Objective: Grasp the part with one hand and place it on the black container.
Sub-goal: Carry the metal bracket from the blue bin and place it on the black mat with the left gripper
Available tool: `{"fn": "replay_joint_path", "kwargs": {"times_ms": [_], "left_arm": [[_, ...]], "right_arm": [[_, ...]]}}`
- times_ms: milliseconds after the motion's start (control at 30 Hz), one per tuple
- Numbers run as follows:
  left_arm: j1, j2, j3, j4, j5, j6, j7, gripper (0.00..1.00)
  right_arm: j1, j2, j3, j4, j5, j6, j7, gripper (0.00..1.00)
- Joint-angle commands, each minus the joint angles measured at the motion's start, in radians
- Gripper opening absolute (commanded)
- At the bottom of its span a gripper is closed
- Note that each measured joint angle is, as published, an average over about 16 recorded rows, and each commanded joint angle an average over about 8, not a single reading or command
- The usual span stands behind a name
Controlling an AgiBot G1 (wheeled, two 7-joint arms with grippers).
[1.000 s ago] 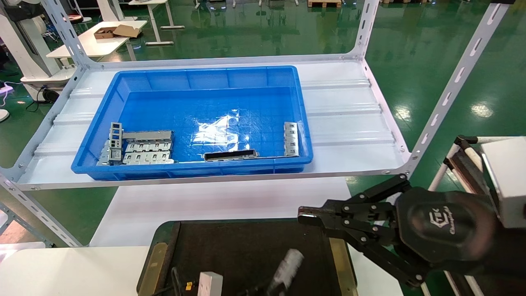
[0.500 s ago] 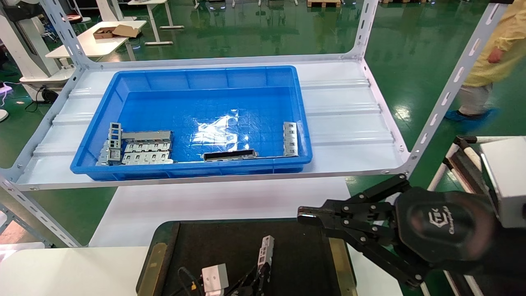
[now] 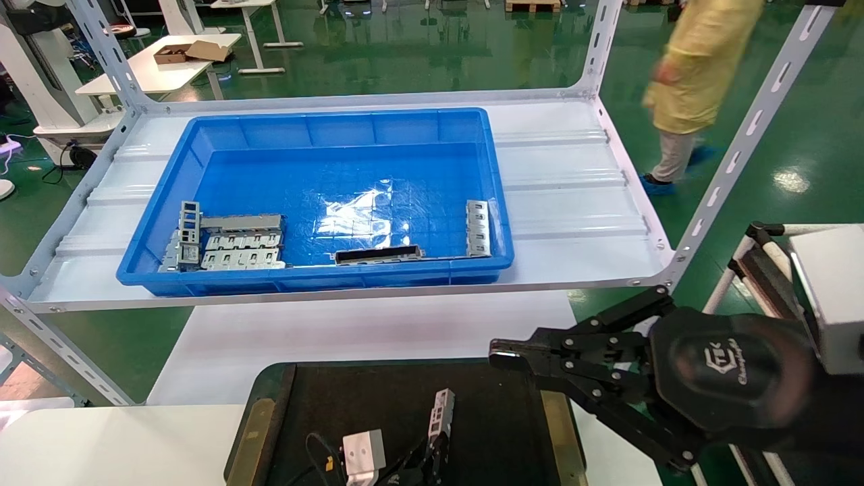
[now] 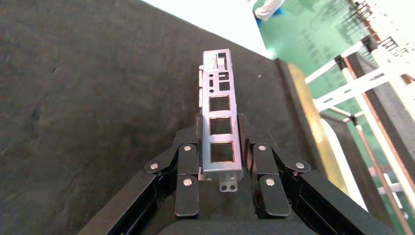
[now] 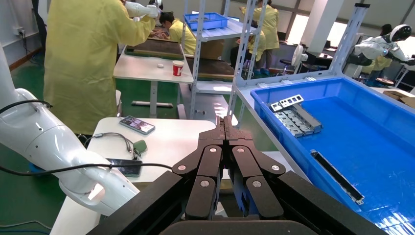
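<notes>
Nearest to me, low over the near edge of the large flat black tray with brass-coloured side strips point(image 3: 378, 405), my left gripper point(image 4: 221, 164) has its jaws closed on the slim silver-grey sheet-metal strip with a row of rectangular cutouts point(image 4: 219, 122). The pads pinch the strip's long edges near one end, and the rest juts out past my fingertips over the tray's dark matte surface. In the head view the strip point(image 3: 441, 418) stands tilted above the tray, towards its right side, and I can't tell whether its free end is touching the surface or just hanging above it.

My read on the part: it is thin stamped metal, so light and fairly stiff along its length, but smooth and likely slippery between the pads. The edges could be sharp, and a hard squeeze across the width might bow it. Holding it across the narrow width near one end, as I do now, looks sound; a grip closer to the middle would balance it better.

My left arm comes in from the near edge, wrist low, fingers pointing away over the tray. To the right, beyond the tray's right edge, my right gripper point(image 3: 506, 354) hangs idle with its jaws pressed together and nothing in them.

Further out, on the white metal shelf point(image 3: 574, 202), sits the blue plastic crate point(image 3: 324, 135). Along its near wall lie wide grey stacked plates point(image 3: 233, 246) by the left corner, a dark hollow slotted bar point(image 3: 379, 254) midway, and another grey strip point(image 3: 477, 228) by the right corner.
</notes>
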Motion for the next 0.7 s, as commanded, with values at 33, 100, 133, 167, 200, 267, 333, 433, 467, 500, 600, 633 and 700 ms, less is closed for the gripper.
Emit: {"fn": "replay_joint_path", "kwargs": {"times_ms": [33, 100, 133, 167, 200, 267, 333, 433, 467, 500, 600, 633, 700], "left_arm": [[-0.003, 0.0, 0.011, 0.003, 0.002, -0.013, -0.006, 0.0], [-0.005, 0.0, 0.019, 0.006, 0.008, -0.023, -0.014, 0.0], [-0.005, 0.0, 0.023, 0.007, 0.011, -0.027, -0.018, 0.06], [-0.006, 0.001, 0.027, 0.008, 0.013, -0.031, -0.023, 0.17], [-0.007, 0.001, 0.031, 0.009, 0.016, -0.035, -0.028, 0.29], [-0.008, 0.001, 0.038, 0.01, 0.022, -0.042, -0.038, 0.54], [-0.01, 0.0, 0.045, 0.011, 0.029, -0.048, -0.05, 0.79], [-0.013, 0.0, 0.055, 0.013, 0.039, -0.057, -0.068, 1.0], [-0.014, 0.0, 0.057, 0.013, 0.042, -0.059, -0.074, 1.0], [-0.015, 0.0, 0.06, 0.013, 0.046, -0.061, -0.081, 1.0], [-0.018, 0.0, 0.065, 0.009, 0.06, -0.065, -0.102, 1.0], [-0.018, 0.0, 0.066, 0.007, 0.065, -0.065, -0.11, 1.0], [-0.019, -0.002, 0.065, 0.001, 0.076, -0.064, -0.126, 1.0]], "right_arm": [[0.0, 0.0, 0.0, 0.0, 0.0, 0.0, 0.0, 0.0], [0.0, 0.0, 0.0, 0.0, 0.0, 0.0, 0.0, 0.06], [0.0, 0.0, 0.0, 0.0, 0.0, 0.0, 0.0, 0.18], [0.0, 0.0, 0.0, 0.0, 0.0, 0.0, 0.0, 0.31], [0.0, 0.0, 0.0, 0.0, 0.0, 0.0, 0.0, 0.43], [0.0, 0.0, 0.0, 0.0, 0.0, 0.0, 0.0, 0.68], [0.0, 0.0, 0.0, 0.0, 0.0, 0.0, 0.0, 0.93], [0.0, 0.0, 0.0, 0.0, 0.0, 0.0, 0.0, 1.0], [0.0, 0.0, 0.0, 0.0, 0.0, 0.0, 0.0, 1.0], [0.0, 0.0, 0.0, 0.0, 0.0, 0.0, 0.0, 1.0], [0.0, 0.0, 0.0, 0.0, 0.0, 0.0, 0.0, 1.0], [0.0, 0.0, 0.0, 0.0, 0.0, 0.0, 0.0, 1.0], [0.0, 0.0, 0.0, 0.0, 0.0, 0.0, 0.0, 1.0]]}}
